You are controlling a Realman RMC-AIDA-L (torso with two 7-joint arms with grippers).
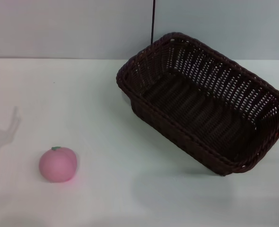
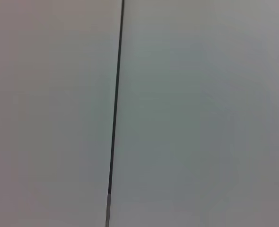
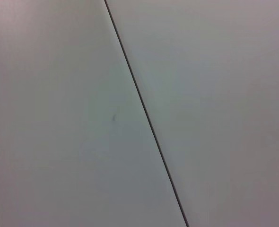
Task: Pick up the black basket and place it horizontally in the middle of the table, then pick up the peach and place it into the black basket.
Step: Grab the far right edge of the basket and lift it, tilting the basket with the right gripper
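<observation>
1. The black basket (image 1: 203, 101), a large rectangular wicker basket of very dark brown-black weave with a braided rim and open-weave sloping sides, sat on the robot's right half of the table, well toward the back.
2. Its long axis ran diagonally, from the far middle of the table toward the near right, not square to the table's edge. One short end pointed to the back wall, the other toward the near right corner.
3. The basket stood mouth up and held nothing; its near right corner seemed slightly raised off the surface, though that was hard to tell.
4. The peach (image 1: 58, 163), a small round pink toy fruit with a tiny green leaf on top, rested upright on the near left of the table, well apart from the basket.
5. The table (image 1: 106, 184) was a plain white, smooth, flat top, with a faint shadow lying along its left edge.
6. Behind it stood a pale grey wall (image 1: 73, 28) with one thin dark vertical seam (image 1: 153, 21); both wrist views showed only such a pale panel crossed by a dark line (image 2: 115, 113) (image 3: 144, 113).
7. Counted: one basket, one peach.
8. Neither the left gripper nor the right gripper appeared in any view, so how far each was open, and whether it held anything, could not be told.
</observation>
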